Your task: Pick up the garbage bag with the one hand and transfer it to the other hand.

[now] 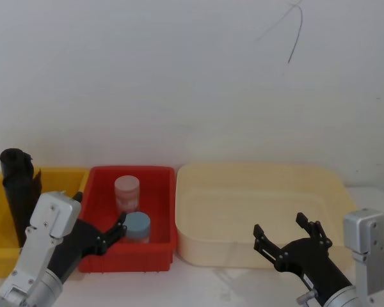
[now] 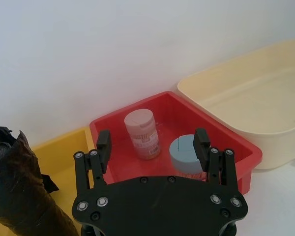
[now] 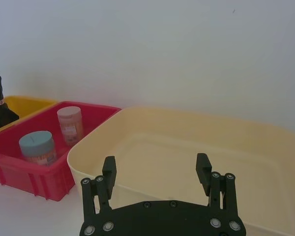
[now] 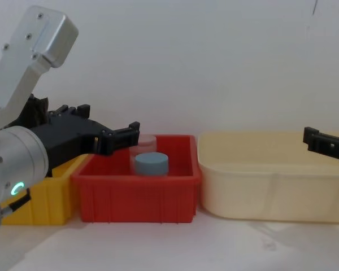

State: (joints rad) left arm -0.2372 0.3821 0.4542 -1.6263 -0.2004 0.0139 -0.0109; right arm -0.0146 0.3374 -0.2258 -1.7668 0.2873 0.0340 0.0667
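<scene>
The garbage bag (image 1: 16, 192) is a crinkled black roll standing upright at the left end of the yellow bin (image 1: 59, 176); in the left wrist view the bag (image 2: 19, 191) fills a corner. My left gripper (image 1: 117, 229) is open and holds nothing. It hangs over the front left of the red bin (image 1: 161, 211), right of the bag and apart from it. In the left wrist view its fingers (image 2: 104, 142) frame the two jars. My right gripper (image 1: 280, 225) is open and holds nothing, low in front of the cream tub (image 1: 256, 185).
A pink-lidded jar (image 1: 127, 192) and a blue-lidded jar (image 1: 137, 225) stand in the red bin. The three bins sit side by side against a white wall. Bare table lies in front of the bins.
</scene>
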